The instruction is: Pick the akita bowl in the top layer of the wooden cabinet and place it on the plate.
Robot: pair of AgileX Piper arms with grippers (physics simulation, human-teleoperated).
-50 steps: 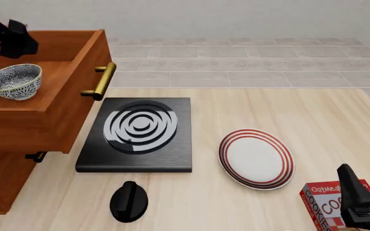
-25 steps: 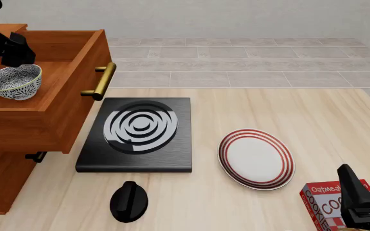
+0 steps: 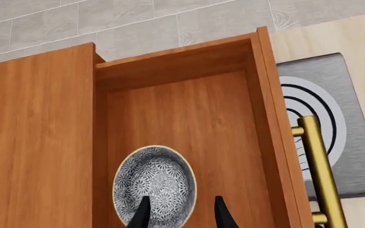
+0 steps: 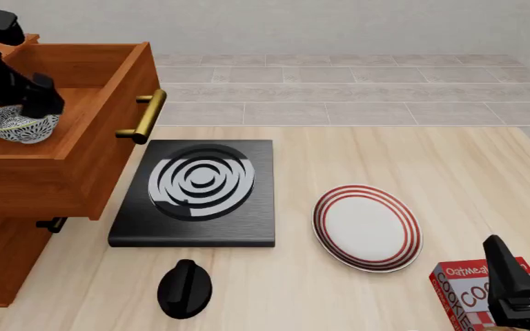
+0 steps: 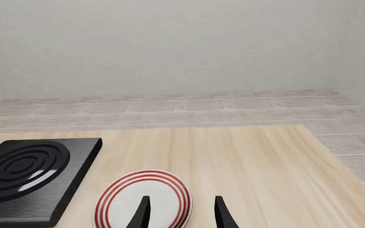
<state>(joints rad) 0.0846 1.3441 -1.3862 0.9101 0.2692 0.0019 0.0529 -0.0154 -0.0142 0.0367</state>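
Reddish-brown wood makes up the wooden cabinet [image 4: 7,227], whose top layer [image 4: 81,148] is pulled out over the table edge so that its inside can be reached from above. Within that drawer, near the side wall away from the brass bar handle [image 4: 143,116], the akita bowl [image 4: 14,126] is seen resting upright on the drawer floor; it is small and round, with a pale rim and a fine dark-and-white floral pattern that appears on its outer wall and, in the left wrist view, across its interior [image 3: 154,186].

Directly over the bowl the left gripper [image 3: 180,214] is held, fingers pointed down into the drawer and spread apart; one finger is set above the bowl's interior and the other just outside its rim on the handle side, so a pinch on the wall appears to be prepared. Nothing is gripped, and whether a finger touches the bowl cannot be told.

Beside the drawer, on the handle side and lower down, a black square slab [image 4: 194,195] with glossy white spiral rings lies flat on the pale, wood-grained table [image 4: 449,165]. Beyond the slab from the drawer, the plate [image 4: 367,227], smooth and white with red concentric rings, is left bare as the target. Near it the right gripper [image 5: 180,213] is parked, open and empty, next to a red cookie box [image 4: 468,293].
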